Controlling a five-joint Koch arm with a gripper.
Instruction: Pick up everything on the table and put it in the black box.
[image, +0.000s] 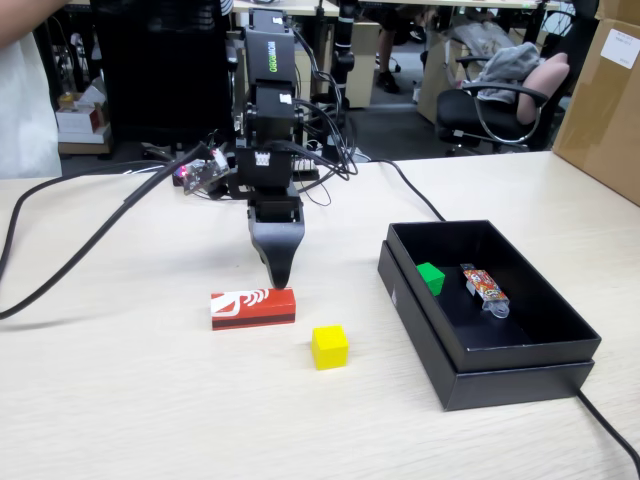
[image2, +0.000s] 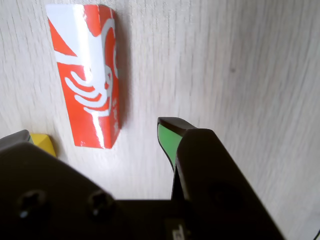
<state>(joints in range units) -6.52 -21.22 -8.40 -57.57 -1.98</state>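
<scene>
The black gripper hangs tip-down just above the pale wood-grain table, a little behind the long red rectangular block with a white logo; it carries nothing, but from the fixed view its 2 jaws overlap into 1 point, and in the wrist view only 1 green-lined tip is clear, so I cannot tell whether it is spread or closed. In the wrist view the red block lies flat on the wood to the left of that tip, clear of it, with the small yellow cube peeking in at the lower left edge. In the fixed view the yellow cube sits just right of and nearer than the block, not touching it. Further right stands the shallow matte black cardboard box, already holding the small green cube and an orange patterned wrapped item. The block looks like the next target: the jaws should open wide, shift over its middle, straddle its narrow width, then descend squarely so neither tip nudges the yellow cube.
</scene>
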